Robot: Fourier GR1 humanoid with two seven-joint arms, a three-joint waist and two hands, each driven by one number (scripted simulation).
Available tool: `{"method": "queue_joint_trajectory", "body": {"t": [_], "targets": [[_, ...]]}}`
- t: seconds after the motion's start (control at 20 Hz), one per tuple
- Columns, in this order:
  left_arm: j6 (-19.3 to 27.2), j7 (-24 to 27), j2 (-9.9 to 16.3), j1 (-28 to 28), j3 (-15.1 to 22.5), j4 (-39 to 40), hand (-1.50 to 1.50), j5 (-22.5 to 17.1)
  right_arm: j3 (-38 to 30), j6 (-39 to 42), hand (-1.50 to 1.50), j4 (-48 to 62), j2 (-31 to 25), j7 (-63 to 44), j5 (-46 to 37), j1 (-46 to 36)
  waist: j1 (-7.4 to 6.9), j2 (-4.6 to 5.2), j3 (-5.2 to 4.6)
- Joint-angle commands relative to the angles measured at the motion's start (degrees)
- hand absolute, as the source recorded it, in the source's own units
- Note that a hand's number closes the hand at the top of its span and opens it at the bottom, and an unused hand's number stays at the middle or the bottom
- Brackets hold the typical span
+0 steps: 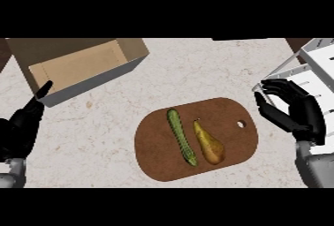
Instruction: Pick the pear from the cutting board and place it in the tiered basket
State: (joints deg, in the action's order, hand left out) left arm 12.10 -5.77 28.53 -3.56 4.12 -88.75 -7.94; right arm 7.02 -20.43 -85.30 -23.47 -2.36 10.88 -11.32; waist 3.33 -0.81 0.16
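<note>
A yellow-brown pear (210,144) lies on the brown cutting board (163,161), its narrow end pointing away from me. The white tiered basket (313,62) stands at the far right, partly cut off by the view's edge. My right hand (297,112) hovers open to the right of the board, in front of the basket, fingers relaxed and holding nothing. My left hand (23,128) rests open at the left edge, fingers pointing up, far from the pear.
A green cucumber (181,137) lies on the board just left of the pear, almost parallel to it. An open cardboard-coloured box (78,66) sits at the far left of the marbled counter (98,145).
</note>
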Motion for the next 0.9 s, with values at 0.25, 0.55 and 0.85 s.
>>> {"method": "queue_joint_trajectory", "body": {"t": [0.25,0.55,0.85], "targets": [[2.2,-0.2,-1.4,-2.8,1.2,1.7,0.00,5.2,8.5,-18.4,-1.50,-21.2,0.0,-7.0,-19.1,21.4,-1.72,0.50,-0.28],[2.1,2.4,-2.2,-1.0,2.7,1.9,0.00,6.5,12.1,-1.5,-1.50,-30.4,-18.9,-25.7,-24.1,20.8,-2.50,0.47,-0.69],[2.1,2.6,-4.4,-3.3,4.9,3.7,0.00,8.1,17.4,9.1,-1.50,-38.6,-22.4,-50.2,-28.1,8.8,-4.70,0.96,-0.56]]}}
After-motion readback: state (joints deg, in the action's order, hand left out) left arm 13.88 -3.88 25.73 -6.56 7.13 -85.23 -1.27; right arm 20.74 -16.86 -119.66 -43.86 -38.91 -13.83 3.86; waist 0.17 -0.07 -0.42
